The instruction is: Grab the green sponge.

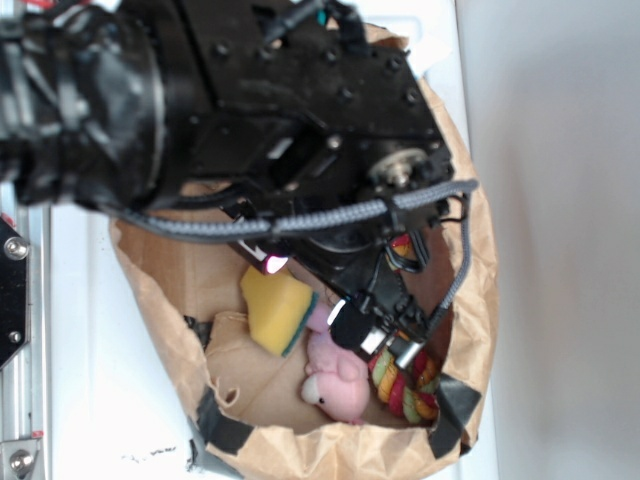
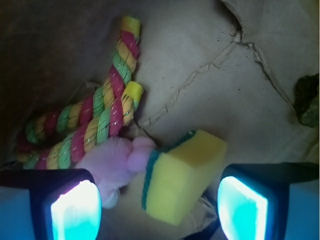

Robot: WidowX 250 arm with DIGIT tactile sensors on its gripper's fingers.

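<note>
Inside a crumpled brown paper bag [image 1: 180,290], taped at its corners, lie 3 soft items, beneath the black WidowX arm [image 1: 250,110] that fills the upper part of the exterior view. Largest of the 3 is the red-yellow-green braided rope [image 2: 95,120], curled at the far side; next the pink plush pig [image 2: 112,162]; smallest, the green sponge [image 2: 180,175], tilted on edge, yellow foam facing the wrist camera, green scouring layer on its left face and touching the pig. The gripper [image 2: 159,207] hangs above the sponge with its jaws apart; in the wrist view the sponge sits between the 2 lit pads [image 2: 76,210], nearer the right one. Judged step: final approach, nothing yet grasped. Next move likely calls for a straight descent, then closing across the sponge's faces while keeping the left pad off the pig.
</note>
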